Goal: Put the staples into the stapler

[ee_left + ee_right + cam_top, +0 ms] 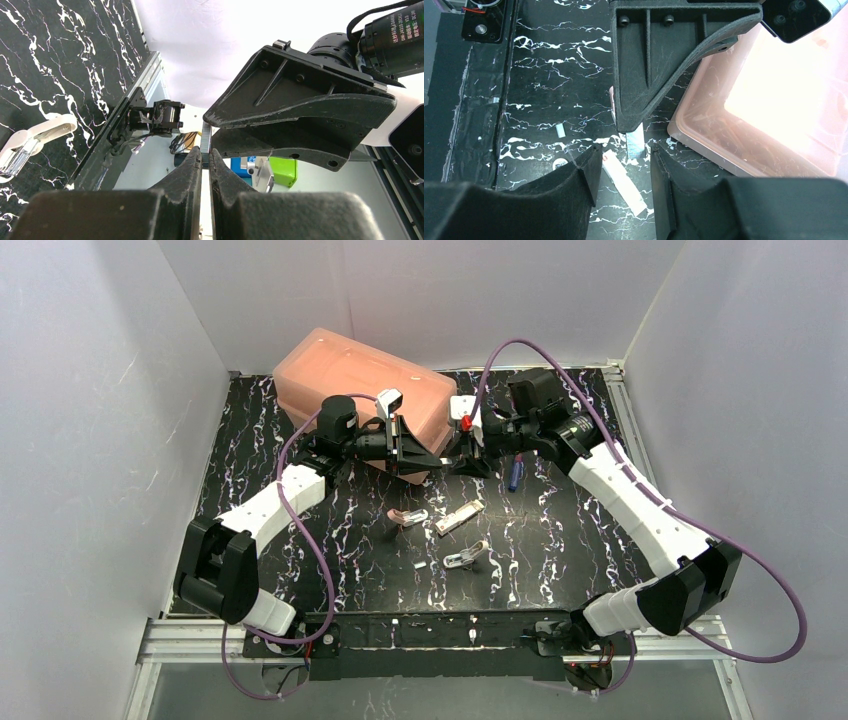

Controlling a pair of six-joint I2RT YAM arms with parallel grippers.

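While the left gripper (205, 159) is pinching the staple strip (635, 144) in mid-air, far beyond the stapler (466, 557), the right gripper (625, 152) is straddling it open; this handover is calling for a square close

The left gripper (205, 159) fills the bottom edge, its two dark fingers pressed almost together on a thin grey staple strip (205, 142) that stands up from between their tips. At the strip's far end are the black fingers of the right gripper (211, 131), spread apart and reaching in from the right. To the left gripper's left lies the black marbled table (60, 60), and on it a white and chrome stapler (30, 142), well apart from the fingers.
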